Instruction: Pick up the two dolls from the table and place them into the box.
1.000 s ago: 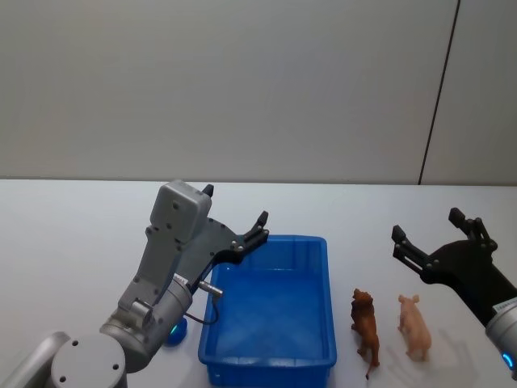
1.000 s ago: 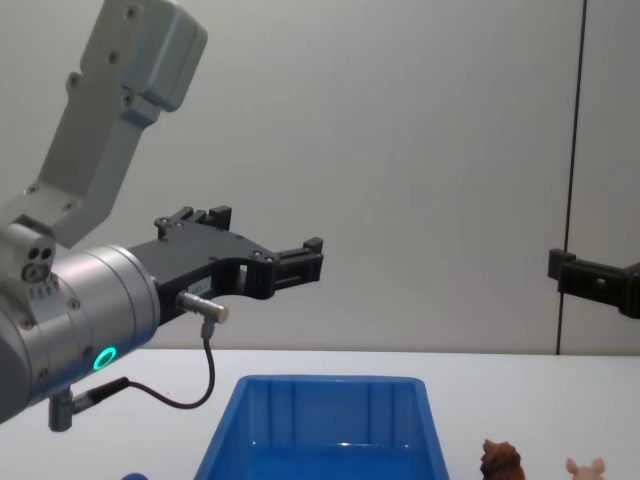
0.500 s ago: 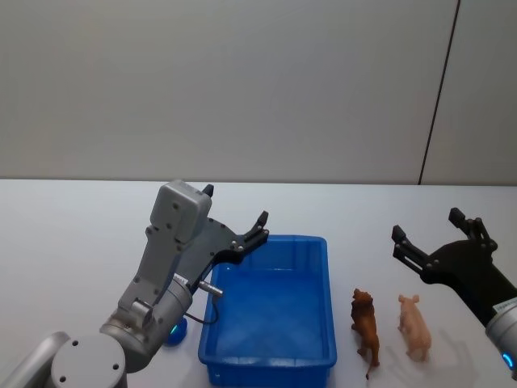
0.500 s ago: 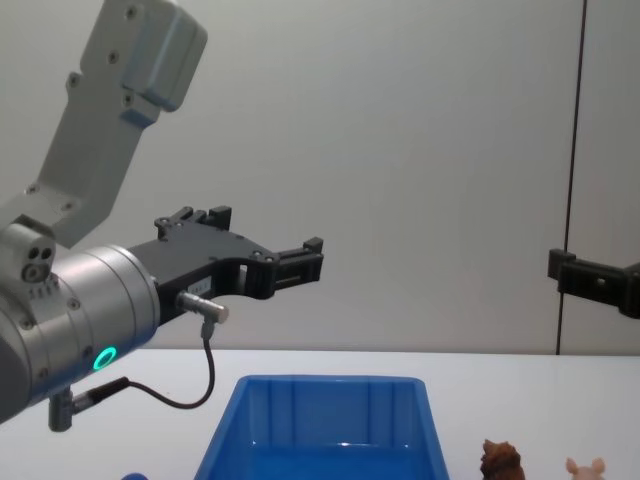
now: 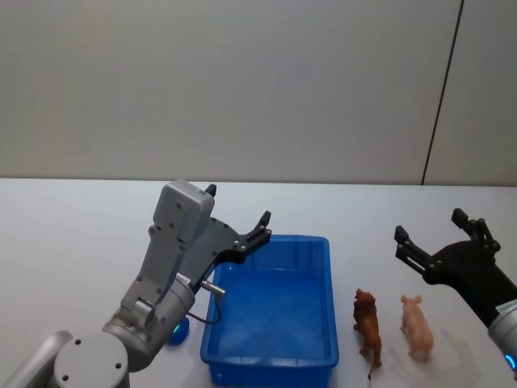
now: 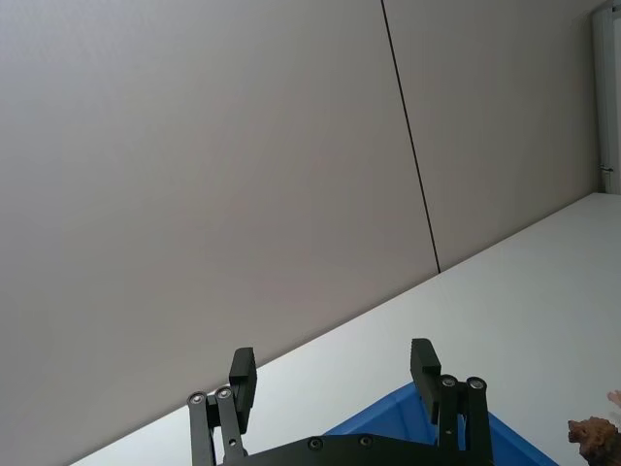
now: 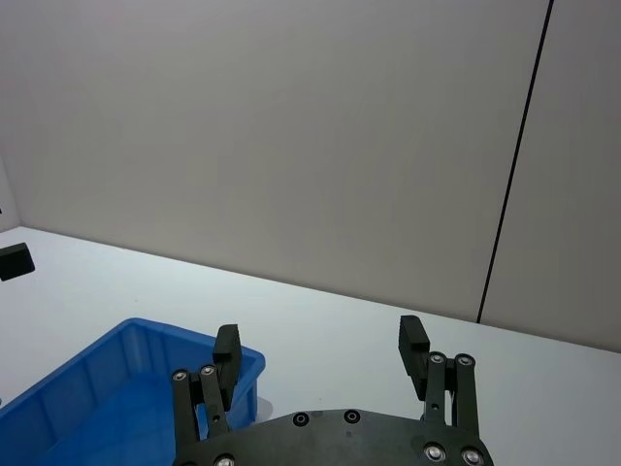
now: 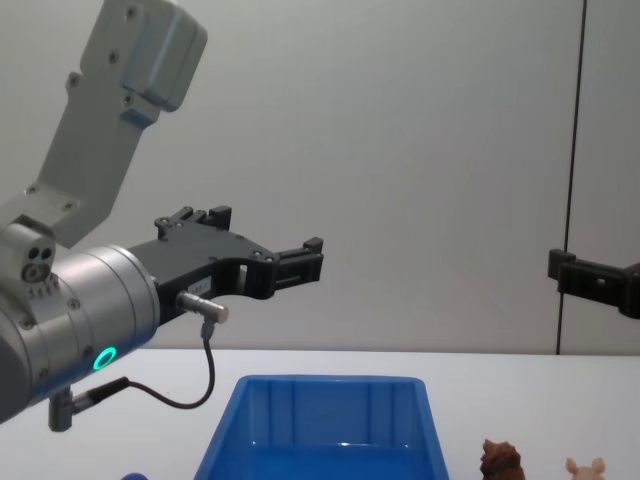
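On the white table (image 5: 73, 242), just right of the blue bin (image 5: 271, 371), a brown lion figure (image 5: 366, 333) and a pink pig (image 5: 418, 326) stand side by side, not touching. Both look light, rigid and slick, and are probably best pinched across the flanks. The right gripper (image 5: 430, 225) hovers raised beyond them with its fingers spread. The left gripper (image 5: 236, 204) hangs high by the bin's far-left corner, its fingers likewise apart.

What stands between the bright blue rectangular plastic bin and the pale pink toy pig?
In the head view, the brown shaggy toy animal stands between the blue bin and the pink pig, touching neither.
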